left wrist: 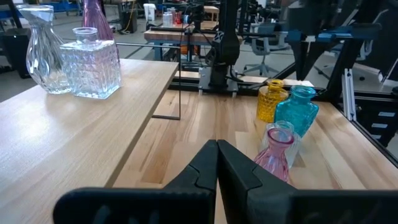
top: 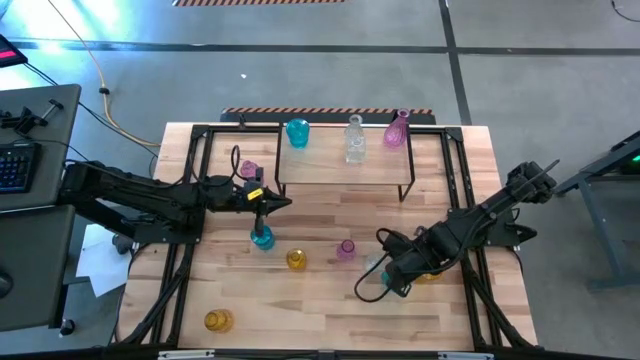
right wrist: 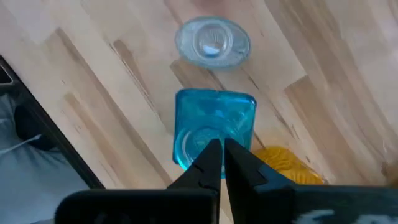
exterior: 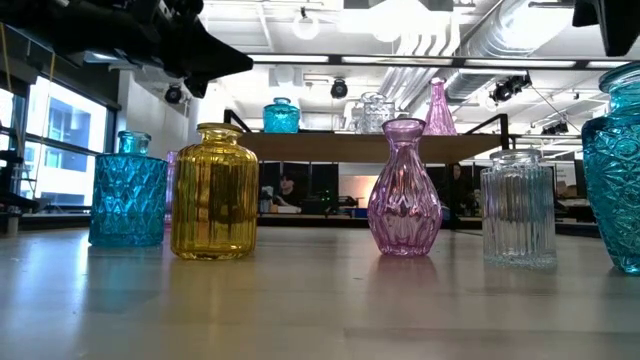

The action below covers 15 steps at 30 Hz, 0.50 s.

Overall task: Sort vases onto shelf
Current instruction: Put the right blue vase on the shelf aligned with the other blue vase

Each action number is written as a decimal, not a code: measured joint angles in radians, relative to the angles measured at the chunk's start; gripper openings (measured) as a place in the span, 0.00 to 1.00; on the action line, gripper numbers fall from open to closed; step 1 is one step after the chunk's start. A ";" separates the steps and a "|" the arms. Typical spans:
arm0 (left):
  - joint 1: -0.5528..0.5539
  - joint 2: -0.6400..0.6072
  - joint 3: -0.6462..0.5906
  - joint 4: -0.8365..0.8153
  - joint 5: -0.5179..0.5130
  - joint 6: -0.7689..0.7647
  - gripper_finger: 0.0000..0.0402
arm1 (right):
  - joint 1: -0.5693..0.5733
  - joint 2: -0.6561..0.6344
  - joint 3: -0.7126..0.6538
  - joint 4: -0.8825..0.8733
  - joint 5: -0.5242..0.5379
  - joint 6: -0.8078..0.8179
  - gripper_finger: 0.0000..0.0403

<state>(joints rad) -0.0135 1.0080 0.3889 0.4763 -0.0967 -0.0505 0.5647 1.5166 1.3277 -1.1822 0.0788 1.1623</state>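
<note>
1. Four vases already stand on the shelf point(top: 340, 172): a teal vase point(top: 297, 132), two clear vases point(top: 354, 140) and a pink vase point(top: 397, 129), in a row along its back edge.
2. Much is left on the tabletop. I count a teal bottle point(top: 262, 237), a small amber vase point(top: 296, 260), a small pink vase point(top: 346, 249), an amber jar point(top: 218, 321) near the front-left corner, and a purple vase point(top: 248, 169) just left of the shelf.
3. Under my right arm sit more: a square teal vase point(right wrist: 214, 127), a round clear vase point(right wrist: 212, 42) beyond it and a yellow vase point(right wrist: 286, 163) beside it.
4. My left gripper point(top: 268, 204) points sideways high above the tabletop, fingers pressed together, holding nothing.
5. My right gripper point(right wrist: 222, 152) hangs directly over the square teal vase's mouth, fingers together, gripping nothing.
6. My judgement: roughly a third is done; eight or so vases remain to shelve.
</note>
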 joint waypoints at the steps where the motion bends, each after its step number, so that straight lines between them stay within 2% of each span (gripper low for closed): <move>1: 0.000 0.000 0.000 0.000 0.000 0.000 0.00 | -0.001 0.000 0.000 0.008 0.001 0.001 0.03; 4: 0.000 0.000 0.000 0.000 0.000 0.000 0.00 | -0.001 0.000 0.000 0.004 0.007 0.011 0.10; 11: 0.000 0.000 0.000 0.000 0.000 0.000 0.00 | 0.012 0.001 0.000 -0.004 0.015 0.065 0.36; 15: 0.000 0.000 0.000 -0.001 0.000 0.001 0.00 | 0.045 0.021 0.000 -0.029 0.037 0.099 0.45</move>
<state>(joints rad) -0.0135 1.0080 0.3889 0.4751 -0.0967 -0.0498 0.6097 1.5377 1.3277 -1.2112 0.1162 1.2617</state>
